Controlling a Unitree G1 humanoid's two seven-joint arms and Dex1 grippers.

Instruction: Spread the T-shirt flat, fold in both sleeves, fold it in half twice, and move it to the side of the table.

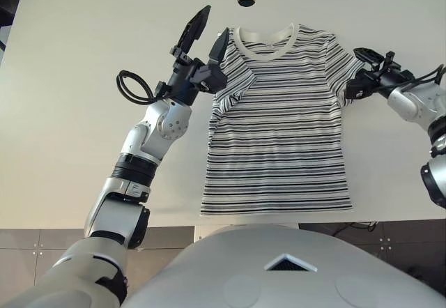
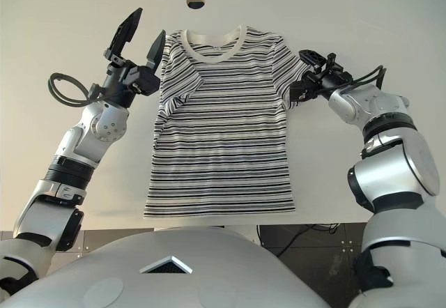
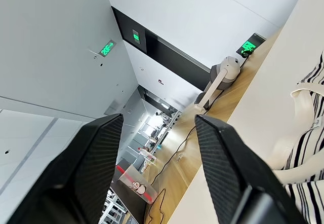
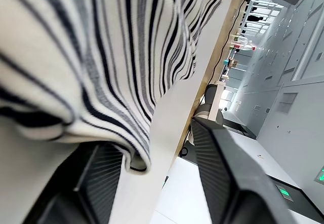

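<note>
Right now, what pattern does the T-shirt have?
The T-shirt has dark-and-white stripes; best in the left eye view.

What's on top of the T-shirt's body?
Its left sleeve, folded inward over the T-shirt; the stripes beneath that fold are covered. The right sleeve lies outward by the right pincer.

Left arm [image 1: 150,141] is bent up at the elbow with the left tool [image 1: 216,21] lifted, fingers spread wide and pointing forward. Right arm [image 2: 376,113] angles inward, and the right tool [image 2: 305,77] sits low with its fingers parted too.
</note>
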